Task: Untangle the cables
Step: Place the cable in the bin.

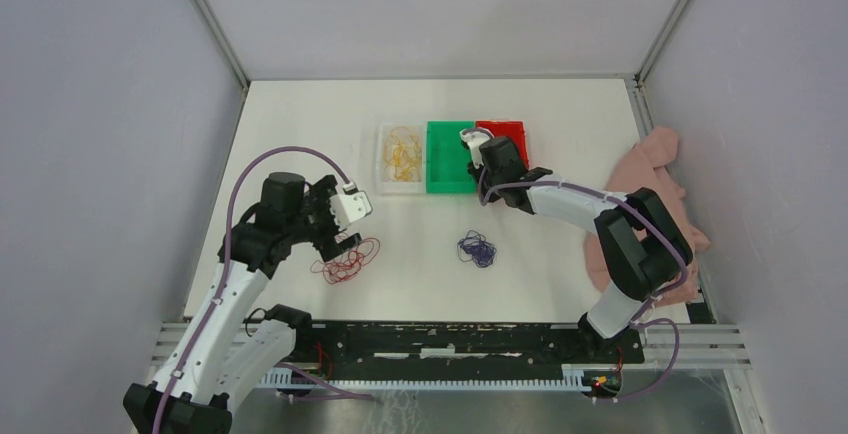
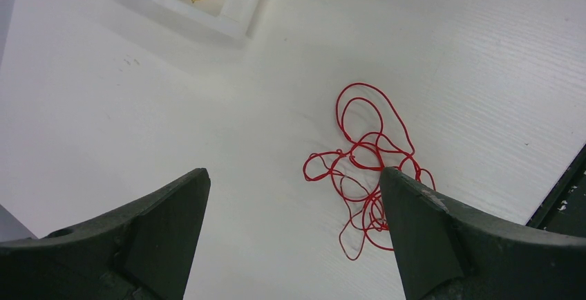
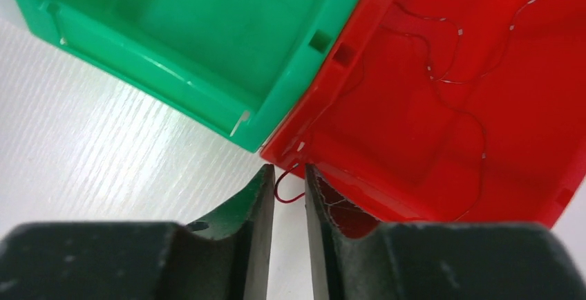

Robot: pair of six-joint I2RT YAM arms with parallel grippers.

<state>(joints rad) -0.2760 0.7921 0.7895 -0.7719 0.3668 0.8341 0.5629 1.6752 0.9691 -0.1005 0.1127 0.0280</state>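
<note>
**Red cable end hanging off red bin**
Your right pincer, narrow but unclamped, straddles that red cable end at the bin rim. Left pincer wide above the red tangle on the counter. Next, likely: pinch, tuck inside.

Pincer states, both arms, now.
Left pincer: open, holding nothing.
Right pincer: nearly closed, red wire loop in the gap; grip cannot be told.

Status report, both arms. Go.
Left jaws wide open over red tangle. Right jaws nearly shut around red wire loop at red bin corner. Nothing blocking.
</note>
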